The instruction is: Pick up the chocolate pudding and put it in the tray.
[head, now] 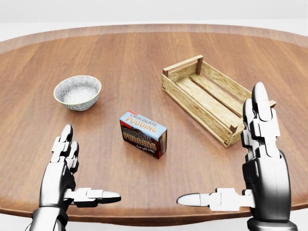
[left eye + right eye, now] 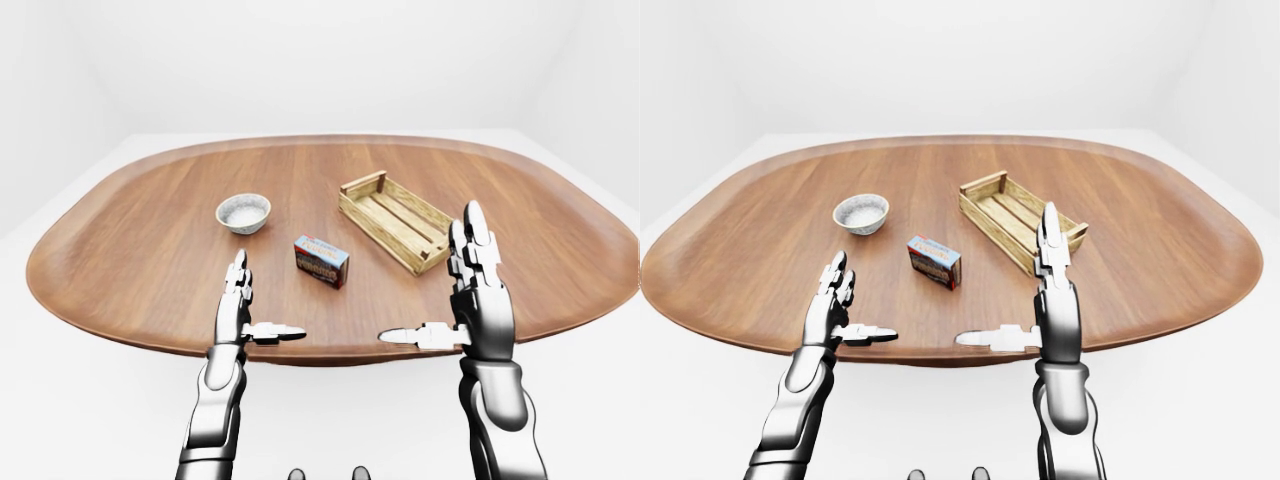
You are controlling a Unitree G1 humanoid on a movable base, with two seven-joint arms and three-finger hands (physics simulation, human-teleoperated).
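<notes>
Head view: both hands hover spread and empty over the table's (image 1: 144,53) near edge.
Chocolate pudding box (image 1: 143,134) lies between left hand (image 1: 65,175) and right hand (image 1: 257,163), untouched; wooden tray (image 1: 190,103) stands to its upper right, bowl (image 1: 77,92) upper left.

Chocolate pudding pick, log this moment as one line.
phase: pre-grasp | chocolate pudding box: on table, untouched | wooden tray: empty | left robot hand: open | right robot hand: open
</notes>
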